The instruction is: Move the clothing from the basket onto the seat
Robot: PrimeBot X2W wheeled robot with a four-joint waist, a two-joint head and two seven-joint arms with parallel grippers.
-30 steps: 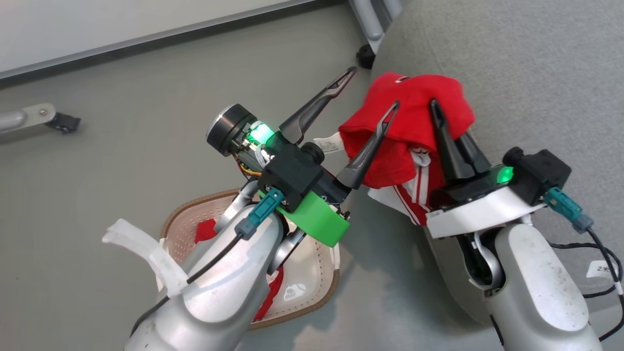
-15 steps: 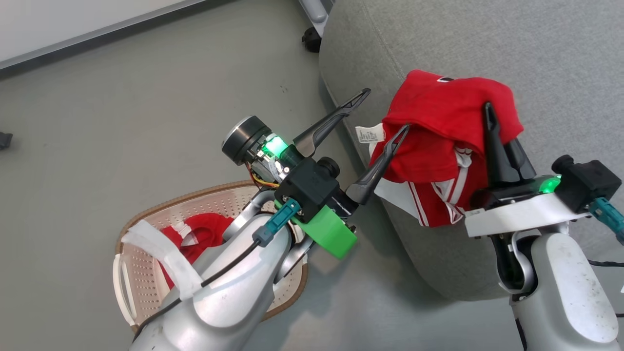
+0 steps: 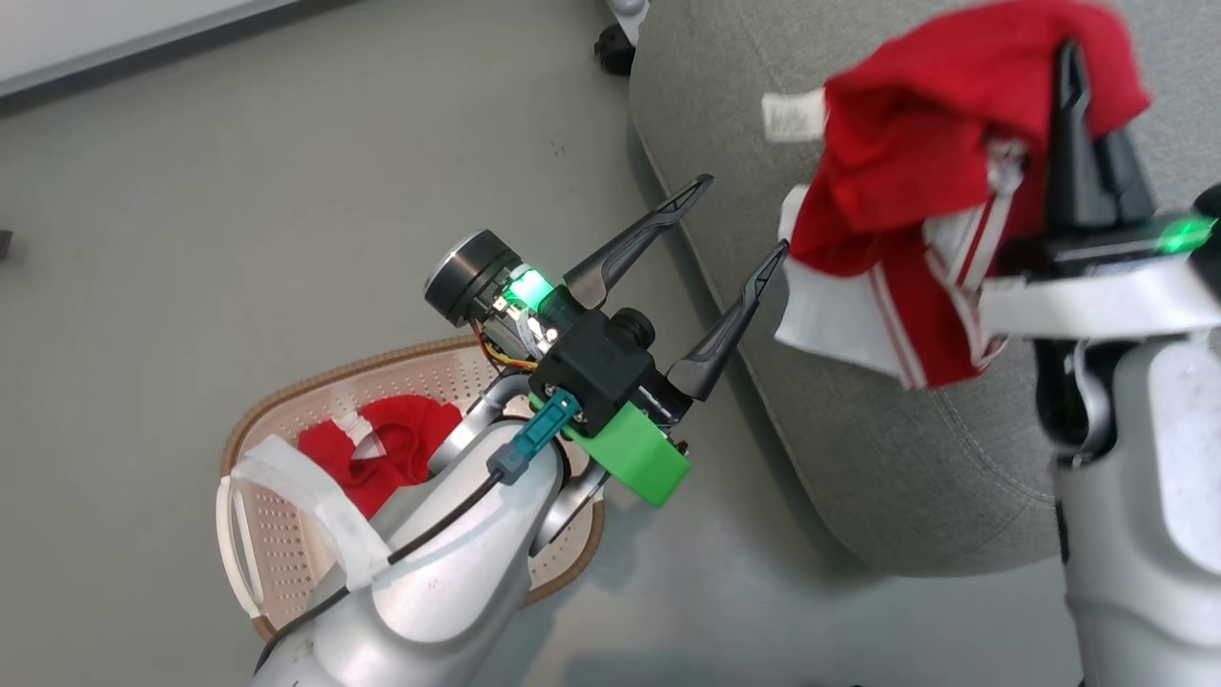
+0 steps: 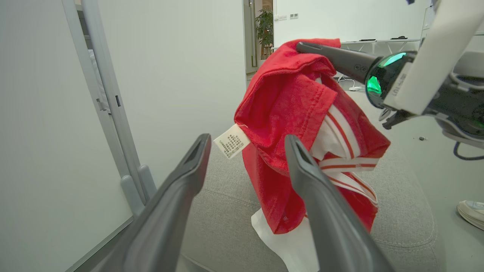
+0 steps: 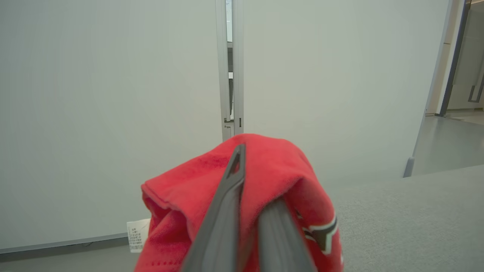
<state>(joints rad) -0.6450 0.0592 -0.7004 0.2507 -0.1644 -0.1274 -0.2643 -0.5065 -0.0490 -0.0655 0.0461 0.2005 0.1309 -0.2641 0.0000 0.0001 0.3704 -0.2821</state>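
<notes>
A white care label is sticking out from the red garment. A dark castor is sitting on the floor by the far corner of the seat. In the left wrist view a pale shoe is showing at the edge, beyond the cushion.

The right tool is clamping shut on the red garment. Its folds and white-striped trim are draping over the dark fingers and hanging above the grey seat near its front edge. Whether the lowest hem is touching the fabric cannot be told. The right forearm is rising steeply at the side of the head view.

The left tool is standing wide open and empty, with one fingertip just beside the garment's white hem. Its pale forearm is crossing over the basket and hiding part of it.

A second red garment is lying bunched inside the basket, which is resting on the floor near the seat.

The floor is looking smooth and grey. Pale wall panels are standing behind, joined by a grey metal post.
</notes>
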